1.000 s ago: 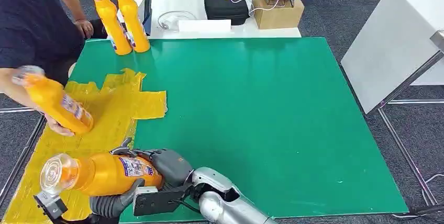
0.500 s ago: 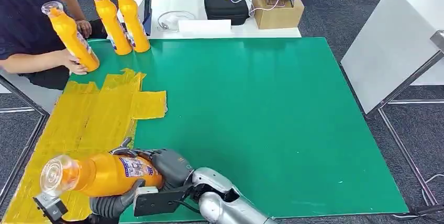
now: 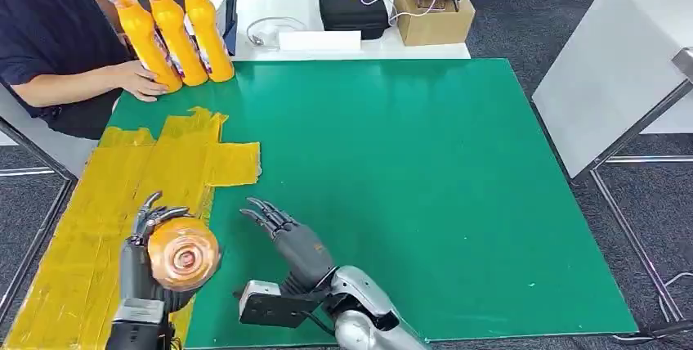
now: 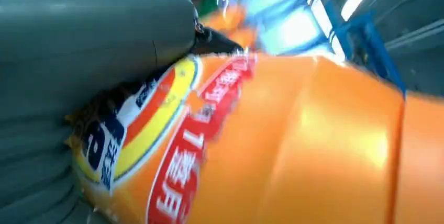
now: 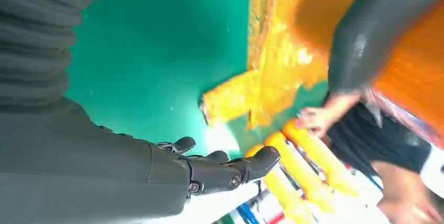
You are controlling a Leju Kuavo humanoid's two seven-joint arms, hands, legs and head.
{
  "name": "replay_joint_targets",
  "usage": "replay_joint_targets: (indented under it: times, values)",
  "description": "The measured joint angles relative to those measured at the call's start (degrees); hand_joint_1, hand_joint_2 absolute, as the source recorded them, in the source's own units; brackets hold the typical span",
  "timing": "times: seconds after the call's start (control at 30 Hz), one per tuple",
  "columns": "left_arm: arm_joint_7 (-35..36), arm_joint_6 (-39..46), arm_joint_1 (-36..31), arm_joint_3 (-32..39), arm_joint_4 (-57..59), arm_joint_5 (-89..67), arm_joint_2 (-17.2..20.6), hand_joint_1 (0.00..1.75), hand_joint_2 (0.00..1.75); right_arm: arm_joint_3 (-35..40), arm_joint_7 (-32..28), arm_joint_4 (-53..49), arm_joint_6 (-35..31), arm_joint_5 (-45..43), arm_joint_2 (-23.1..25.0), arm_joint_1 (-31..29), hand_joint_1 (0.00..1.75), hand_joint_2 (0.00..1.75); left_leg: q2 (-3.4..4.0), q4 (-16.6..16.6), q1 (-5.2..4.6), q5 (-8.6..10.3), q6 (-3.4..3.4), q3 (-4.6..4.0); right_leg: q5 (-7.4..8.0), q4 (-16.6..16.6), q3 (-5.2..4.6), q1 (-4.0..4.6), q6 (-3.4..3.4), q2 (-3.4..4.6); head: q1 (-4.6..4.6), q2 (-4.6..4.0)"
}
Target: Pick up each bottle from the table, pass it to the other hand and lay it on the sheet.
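The left hand (image 3: 140,262) gripped the orange juice bottle (image 3: 181,253) above the yellow sheet (image 3: 122,195), not yet laid; the right hand (image 3: 290,240) hovered alongside, fingers spread and empty; three bottles (image 3: 167,35) stood beside a person's hand (image 3: 145,82)

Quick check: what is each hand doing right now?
Left hand: holding the orange bottle.
Right hand: open, fingers spread, holding nothing.

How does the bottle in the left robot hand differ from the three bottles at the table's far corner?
The held bottle is gripped by the left robot hand above the yellow sheet, cap end toward the head camera. The three bottles stand side by side on the green table, tilted in the head view, a person's hand touching the nearest. All are orange with clear caps.
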Motion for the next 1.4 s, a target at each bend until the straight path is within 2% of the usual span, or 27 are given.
replay_joint_targets:
  times: [0.07, 0.13, 0.23, 0.43, 0.5, 0.6, 0.67, 0.9, 1.2, 1.23, 1.27, 1.3, 1.4]
  values:
    - [2.68, 16.24, -0.52, 1.72, 0.43, -17.64, -0.41, 1.75, 1.75, -2.07, -1.29, -3.59, -0.24, -1.72, -0.87, 1.29, 0.0, 0.0, -0.01, 0.0, 0.0, 0.0, 0.0, 0.0, 0.0, 0.0, -0.01, 0.0, 0.0, 0.0, -0.02, 0.0]
    - [4.15, 21.94, -1.13, 3.79, 1.09, -27.22, -0.63, 1.75, 1.75, -3.91, -2.06, -6.73, -0.17, -3.28, -1.9, 2.25, 0.0, 0.0, -0.06, 0.0, 0.0, 0.0, 0.0, 0.0, 0.0, -0.01, 0.01, 0.0, 0.0, -0.01, 0.04, 0.0]
    - [5.46, 21.11, -1.92, 8.68, 2.49, -34.94, -0.98, 1.75, 1.75, -6.86, -3.0, -11.4, 0.22, -4.59, -3.41, 3.59, 0.0, 0.0, 0.04, 0.0, 0.0, 0.0, 0.0, 0.0, 0.0, -0.01, -0.02, 0.0, 0.0, 0.03, 0.02, 0.0]
    - [10.83, 20.8, -3.13, 13.33, 7.03, -47.89, -1.33, 1.75, 1.75, -9.2, -5.2, -15.12, 0.13, -5.94, -4.61, 4.87, 0.0, 0.0, 0.02, 0.0, 0.0, 0.0, 0.0, 0.01, 0.01, -0.01, 0.0, 0.0, 0.0, 0.04, 0.02, 0.0]
    - [15.59, 20.8, -3.02, 13.42, 8.83, -51.73, -0.94, 1.75, 1.75, -9.68, -5.6, -16.08, 0.11, -6.49, -4.72, 5.18, 0.0, 0.0, 0.03, 0.0, 0.0, 0.0, 0.0, 0.01, 0.01, 0.0, 0.0, 0.0, 0.0, 0.04, 0.02, 0.0]
    - [28.12, 20.8, -2.95, 10.24, 12.79, -52.65, 3.11, 1.75, 1.75, -10.27, -5.93, -17.15, 0.13, -6.99, -4.9, 5.34, 0.0, 0.0, 0.04, 0.0, 0.0, 0.0, 0.0, 0.01, 0.01, 0.0, -0.06, 0.01, 0.0, 0.05, 0.0, 0.0]
    - [32.5, 20.61, -3.15, 7.07, 16.27, -52.67, 5.71, 1.75, 1.75, -10.84, -6.01, -17.65, 0.13, -7.12, -4.98, 5.38, 0.0, 0.0, -0.01, 0.0, 0.0, 0.0, 0.0, 0.0, 0.0, 0.0, -0.04, 0.01, 0.0, 0.03, -0.02, 0.0]
    - [35.17, 17.63, -3.84, -0.33, 23.8, -52.89, 10.49, 1.75, 1.75, -11.47, -6.08, -18.03, 0.57, -7.36, -4.98, 5.39, 0.0, 0.0, 0.04, 0.0, 0.01, 0.0, 0.0, -0.01, 0.0, 0.0, -0.03, -0.05, 0.0, 0.06, 0.02, 0.0]
    - [35.28, 17.61, -4.05, -2.67, 26.51, -52.89, 12.43, 1.75, 1.75, -11.52, -6.08, -18.03, 0.64, -7.36, -4.98, 5.38, 0.0, 0.0, 0.04, 0.0, 0.0, 0.0, 0.0, -0.02, 0.0, 0.0, -0.04, -0.02, 0.0, 0.05, 0.0, 0.0]
    - [35.3, 17.57, -4.08, -2.87, 26.69, -52.89, 12.53, 0.17, 1.75, -11.52, -6.08, -18.03, 0.64, -7.36, -4.98, 5.39, 0.0, 0.0, 0.03, 0.0, 0.0, 0.0, 0.0, -0.02, 0.0, 0.0, -0.04, -0.02, 0.0, 0.05, 0.0, 0.0]
    - [35.36, 17.13, -4.18, -3.06, 26.8, -52.89, 12.63, 0.0, 1.75, -11.52, -6.08, -18.03, 0.64, -7.36, -4.98, 5.38, 0.0, 0.0, 0.03, 0.0, 0.0, 0.0, 0.0, -0.02, 0.0, 0.0, -0.03, -0.02, 0.0, 0.05, 0.0, 0.0]
    - [35.47, 16.76, -4.32, -3.22, 26.88, -52.89, 12.74, 0.0, 0.0, -11.52, -6.08, -18.03, 0.72, -7.36, -4.98, 5.38, 0.0, 0.0, 0.01, -0.01, 0.0, 0.0, 0.0, -0.02, 0.0, 0.0, -0.02, -0.02, 0.0, 0.04, 0.0, 0.0]
    - [34.93, 15.26, -4.68, -3.61, 27.21, -52.89, 12.92, 0.0, 0.0, -11.54, -6.08, -18.03, 1.18, -7.32, -4.98, 5.37, 0.0, 0.0, 0.01, -0.01, 0.0, 0.0, 0.0, -0.01, 0.0, 0.01, 0.01, -0.02, 0.0, 0.04, 0.0, 0.0]
